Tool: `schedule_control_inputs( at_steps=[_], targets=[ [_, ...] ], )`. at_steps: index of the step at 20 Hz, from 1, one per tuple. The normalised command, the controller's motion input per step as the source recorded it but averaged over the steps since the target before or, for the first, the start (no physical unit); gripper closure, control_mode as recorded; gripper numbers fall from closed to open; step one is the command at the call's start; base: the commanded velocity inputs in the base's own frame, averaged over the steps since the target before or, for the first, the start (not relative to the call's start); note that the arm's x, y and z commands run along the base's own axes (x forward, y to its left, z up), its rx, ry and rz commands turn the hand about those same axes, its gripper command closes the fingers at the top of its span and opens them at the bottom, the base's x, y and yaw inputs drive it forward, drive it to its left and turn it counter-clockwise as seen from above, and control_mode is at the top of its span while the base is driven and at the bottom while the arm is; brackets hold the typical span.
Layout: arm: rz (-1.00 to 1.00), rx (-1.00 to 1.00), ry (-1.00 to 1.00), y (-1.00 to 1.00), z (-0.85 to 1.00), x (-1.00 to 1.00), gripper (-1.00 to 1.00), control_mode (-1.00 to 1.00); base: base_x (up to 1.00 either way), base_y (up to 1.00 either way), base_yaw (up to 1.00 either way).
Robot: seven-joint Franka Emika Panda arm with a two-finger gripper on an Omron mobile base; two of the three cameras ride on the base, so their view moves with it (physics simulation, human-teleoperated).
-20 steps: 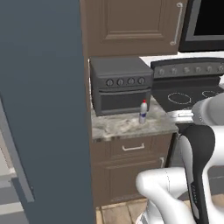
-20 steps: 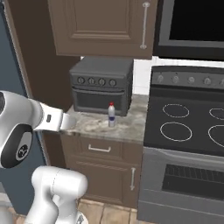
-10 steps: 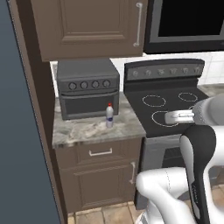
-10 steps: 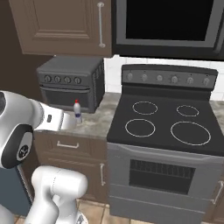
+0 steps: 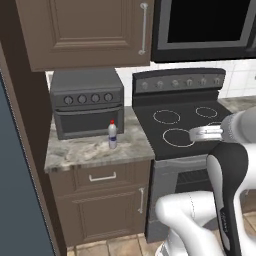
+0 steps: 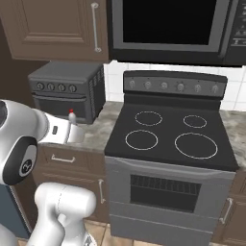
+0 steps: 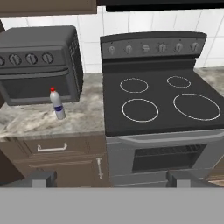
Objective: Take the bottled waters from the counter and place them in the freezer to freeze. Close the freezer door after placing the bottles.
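One bottled water (image 5: 112,135), a small clear bottle with a red cap and a blue label band, stands upright on the speckled granite counter (image 5: 85,152) just in front of the toaster oven. The hand view has the bottle (image 7: 57,105) at left, well away from my gripper (image 7: 113,180). The gripper is open, its two dark fingertips (image 7: 43,178) set wide with nothing between them. In the right base view only the bottle's red cap (image 6: 72,113) and upper body peek from behind my arm. The freezer's slate blue-grey panel (image 5: 15,190) fills the far left.
A dark toaster oven (image 5: 87,102) sits at the back of the counter. To its right is a black stove (image 5: 185,127) with ring burners, and a microwave (image 6: 173,26) above it. Brown cupboards (image 5: 85,30) hang overhead and drawers (image 5: 102,177) sit below the counter.
The base has moved, so the whole picture has slid left: the freezer panel now takes less of the left base view and the stove has come in. The bottle stays put on the counter.
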Motion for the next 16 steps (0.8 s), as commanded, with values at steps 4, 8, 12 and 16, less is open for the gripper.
schedule_control_inputs(
  at_steps=[4, 8, 12, 16],
  targets=[
    [0.00, 0.00, 0.00, 0.00, 0.00, 0.00, -1.00, 1.00, 0.40, 0.00, 0.00],
    [0.00, 0.00, 0.00, 0.00, 0.00, 0.00, -1.00, 1.00, 0.49, 0.00, 0.00],
    [0.00, 0.00, 0.00, 0.00, 0.00, 0.00, -1.00, 1.00, 0.50, 0.00, 0.00],
    [0.00, 0.00, 0.00, 0.00, 0.00, 0.00, -1.00, 1.00, 0.41, 0.00, 0.00]
  ],
)
